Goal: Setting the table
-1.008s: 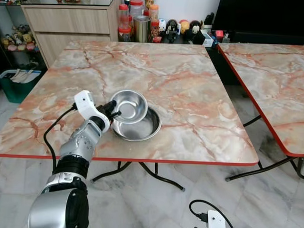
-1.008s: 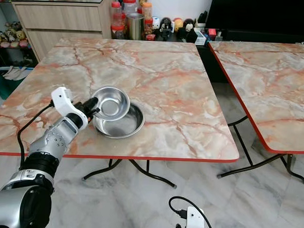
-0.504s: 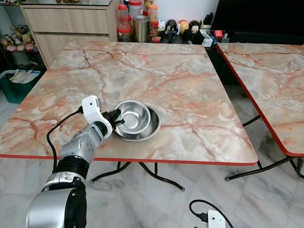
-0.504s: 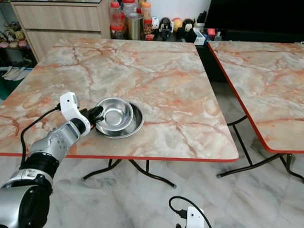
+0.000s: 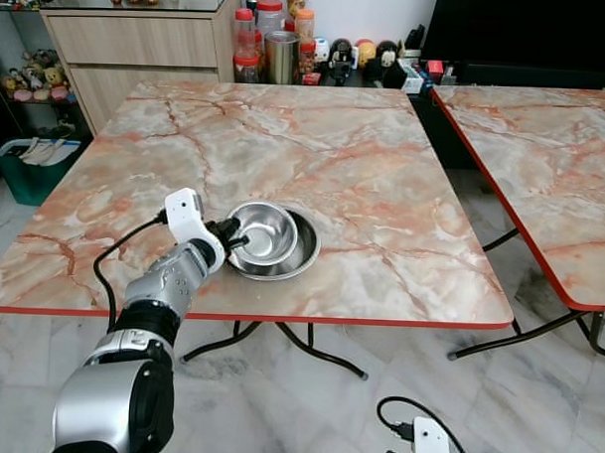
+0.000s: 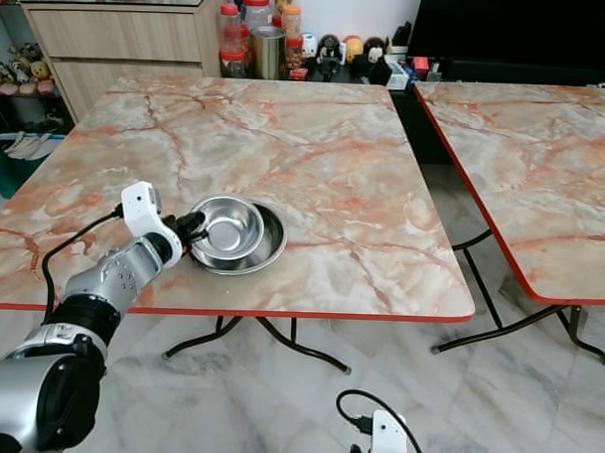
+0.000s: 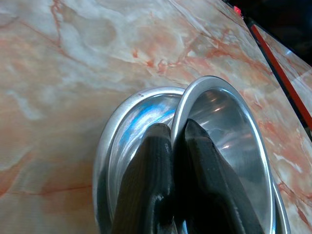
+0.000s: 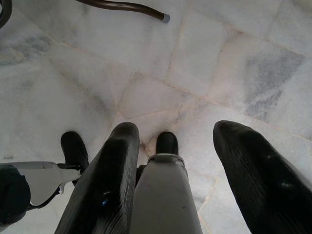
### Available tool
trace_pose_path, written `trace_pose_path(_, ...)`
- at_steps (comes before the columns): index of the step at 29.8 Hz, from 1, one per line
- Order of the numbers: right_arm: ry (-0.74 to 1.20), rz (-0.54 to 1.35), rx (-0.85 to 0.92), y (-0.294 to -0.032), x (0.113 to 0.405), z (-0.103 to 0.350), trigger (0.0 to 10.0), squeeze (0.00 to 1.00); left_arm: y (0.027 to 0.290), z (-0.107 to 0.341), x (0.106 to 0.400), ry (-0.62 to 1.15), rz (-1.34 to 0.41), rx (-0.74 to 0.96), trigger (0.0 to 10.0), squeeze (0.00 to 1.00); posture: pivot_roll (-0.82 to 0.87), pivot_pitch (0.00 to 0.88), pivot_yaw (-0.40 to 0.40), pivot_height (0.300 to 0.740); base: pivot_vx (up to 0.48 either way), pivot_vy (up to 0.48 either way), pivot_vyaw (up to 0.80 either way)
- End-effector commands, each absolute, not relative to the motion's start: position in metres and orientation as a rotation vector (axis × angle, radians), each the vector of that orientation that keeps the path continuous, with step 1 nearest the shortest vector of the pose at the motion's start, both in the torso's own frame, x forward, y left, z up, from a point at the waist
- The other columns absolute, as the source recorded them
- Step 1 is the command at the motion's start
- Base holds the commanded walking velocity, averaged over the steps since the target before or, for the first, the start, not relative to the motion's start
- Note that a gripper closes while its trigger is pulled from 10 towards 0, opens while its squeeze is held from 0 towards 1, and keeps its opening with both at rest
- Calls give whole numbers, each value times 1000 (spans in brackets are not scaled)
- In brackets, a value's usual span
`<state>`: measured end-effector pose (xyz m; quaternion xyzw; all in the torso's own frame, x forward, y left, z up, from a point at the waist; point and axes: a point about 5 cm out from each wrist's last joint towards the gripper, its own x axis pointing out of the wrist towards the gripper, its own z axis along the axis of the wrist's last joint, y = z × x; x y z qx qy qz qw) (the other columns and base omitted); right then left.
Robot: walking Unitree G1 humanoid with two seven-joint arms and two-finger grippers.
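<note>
L claw (image 5: 232, 240) pinched shut on rim of small bowl (image 5: 264, 231) at its 9 o'clock, small bowl nested in big bowl (image 5: 297, 256) on table (image 5: 383, 190), R claw (image 8: 170, 161) open, idle above floor (image 8: 204, 63)

no readable text anywhere. jars (image 5: 273, 27) and figurines (image 5: 360, 55) at back behind marble table (image 5: 383, 190) too small, labels just blur. steel bowls (image 5: 272, 240), no stamp or brand visible. white wrist housing on left arm (image 5: 184, 214), no marking legible.
</note>
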<state>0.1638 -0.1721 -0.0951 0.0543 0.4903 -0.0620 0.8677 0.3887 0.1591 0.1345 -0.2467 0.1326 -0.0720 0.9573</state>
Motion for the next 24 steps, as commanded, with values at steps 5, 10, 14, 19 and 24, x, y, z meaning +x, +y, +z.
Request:
trace_pose_path(5, 1019, -136, 117, -173, 165, -94, 10000, 0, 154, 140, 394, 268, -150, -477, 10000, 0, 24, 0, -21, 740, 0, 0, 0)
trace_pose_path(10, 1020, -138, 119, -173, 165, -94, 10000, 0, 154, 136, 393, 285, -143, -476, 10000, 0, 19, 0, -17, 740, 0, 0, 0)
trace_pose_path(14, 1020, -140, 119, -173, 165, -95, 10000, 0, 152, 133, 393, 299, -136, -475, 10000, 0, 15, 0, -15, 740, 0, 0, 0)
trace_pose_path(19, 1021, -143, 121, -173, 164, -95, 10000, 0, 150, 131, 392, 304, -133, -473, 10000, 0, 9, 0, -13, 740, 0, 0, 0)
trace_pose_path(24, 1022, -145, 122, -174, 163, -95, 10000, 0, 150, 130, 392, 307, -129, -472, 10000, 180, 7, 0, -12, 740, 0, 0, 0)
